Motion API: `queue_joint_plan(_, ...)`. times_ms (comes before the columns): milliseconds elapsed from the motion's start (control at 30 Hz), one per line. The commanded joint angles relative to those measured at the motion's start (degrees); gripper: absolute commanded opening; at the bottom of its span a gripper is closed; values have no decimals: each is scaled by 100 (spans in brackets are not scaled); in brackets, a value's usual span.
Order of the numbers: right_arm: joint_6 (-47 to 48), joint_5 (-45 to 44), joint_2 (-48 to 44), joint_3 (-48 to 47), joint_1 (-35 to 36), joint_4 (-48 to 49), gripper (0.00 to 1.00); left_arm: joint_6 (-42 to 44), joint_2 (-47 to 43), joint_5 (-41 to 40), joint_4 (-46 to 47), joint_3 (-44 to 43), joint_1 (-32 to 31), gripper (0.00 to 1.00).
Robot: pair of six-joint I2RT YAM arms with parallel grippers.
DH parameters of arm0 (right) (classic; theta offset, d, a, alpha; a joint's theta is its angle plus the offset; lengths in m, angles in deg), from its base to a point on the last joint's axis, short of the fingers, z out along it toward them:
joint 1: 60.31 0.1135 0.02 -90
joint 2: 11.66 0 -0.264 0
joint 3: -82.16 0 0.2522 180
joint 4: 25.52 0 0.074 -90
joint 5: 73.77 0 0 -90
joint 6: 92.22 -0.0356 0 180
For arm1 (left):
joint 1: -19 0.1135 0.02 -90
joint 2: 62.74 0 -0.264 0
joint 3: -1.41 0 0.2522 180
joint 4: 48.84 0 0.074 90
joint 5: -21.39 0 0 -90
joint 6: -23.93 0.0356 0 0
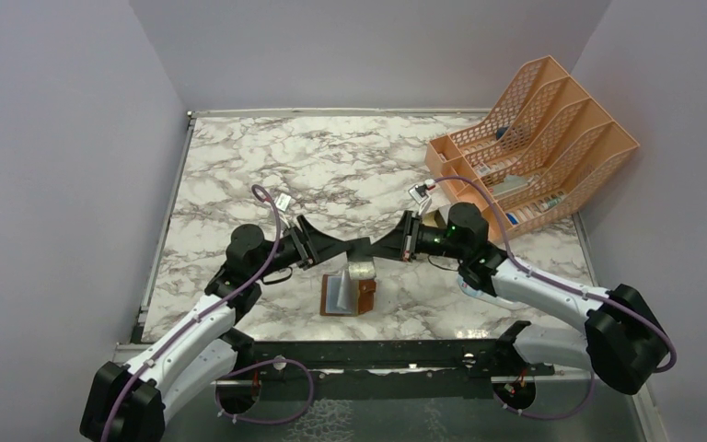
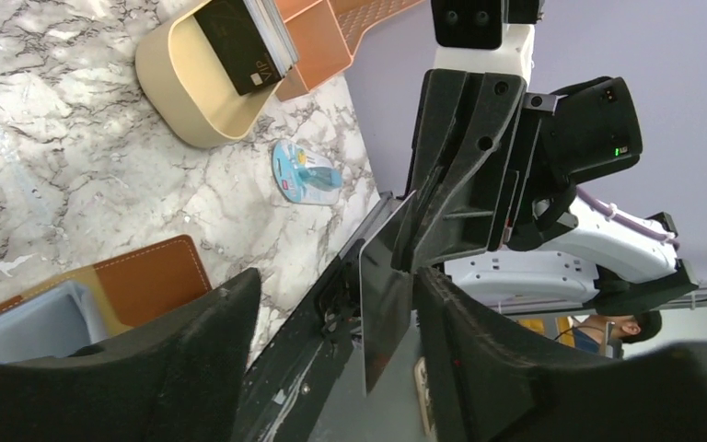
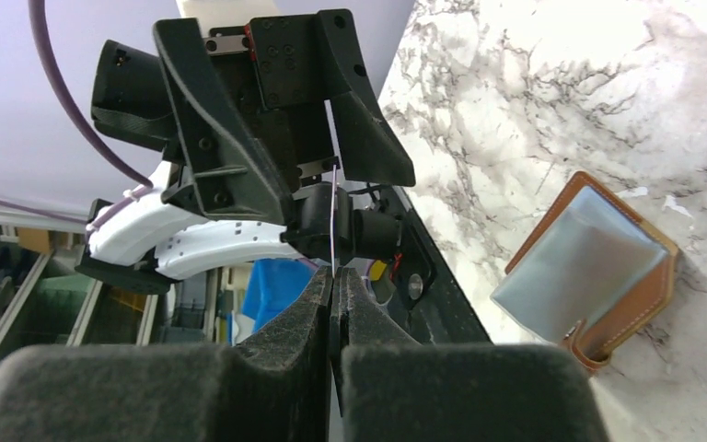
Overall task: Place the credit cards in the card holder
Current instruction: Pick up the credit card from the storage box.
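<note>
A dark credit card (image 1: 361,245) hangs in the air between my two grippers, above the open brown card holder (image 1: 348,295). My right gripper (image 1: 396,244) is shut on it; in the right wrist view (image 3: 333,281) the card (image 3: 333,216) shows edge-on as a thin line rising from the closed jaws. My left gripper (image 1: 318,247) is open, and in the left wrist view (image 2: 339,276) the card (image 2: 387,304) stands between the jaws, close to one finger (image 2: 479,350). More cards (image 2: 239,41) lean in a tan tray (image 2: 189,92). The holder's grey sleeves face up (image 3: 580,262).
An orange mesh file rack (image 1: 534,147) stands at the back right. A blue-and-clear packet (image 2: 306,173) lies near the tan tray. The black rail of the table's near edge (image 1: 377,354) runs just below the card holder.
</note>
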Motion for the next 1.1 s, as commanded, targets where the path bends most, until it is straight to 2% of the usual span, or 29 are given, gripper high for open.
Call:
queue_joint_plan(0, -228, 184, 167, -9, 155, 522, 1, -189, 55, 200, 371, 72, -13, 59)
queue_joint_plan(100, -241, 89, 318, -33, 307, 583, 1, -226, 46, 239, 452, 75, -22, 43)
queue_joint_plan(200, -236, -6, 474, -46, 413, 621, 1, -231, -18, 243, 460, 69, -24, 20)
queue_joint_plan(267, -171, 1, 547, -98, 429, 508, 7, -241, -86, 184, 460, 112, -22, 2)
queue_joint_plan(300, -88, -23, 546, -160, 430, 342, 14, -243, -106, 143, 439, 144, -15, 0)
queue_joint_plan(400, 270, -483, 349, -419, 475, -681, 36, -50, -113, -165, -6, 201, -2, 0)
queue_joint_plan(500, 524, -1100, 224, -764, 553, -1809, 48, 635, -152, -1068, -1585, -121, 45, 0)
queue_joint_plan(600, 739, -1706, 407, -1218, 815, -2706, 51, 1325, -137, -2311, -3068, -563, 84, 0)
queue_joint_plan(667, 877, -2150, 700, -1584, 1121, -3162, 51, 1587, -94, -2728, -3568, -763, 115, 0)
queue_joint_plan(900, 1314, -3656, 2090, -3047, 2172, -4320, 50, 1761, -52, -3121, -4200, -820, 177, 0)
queue_joint_plan(1067, 1479, -4620, 3202, -4167, 2523, -5578, 50, 1827, -66, -3140, -4422, -822, 241, 0)
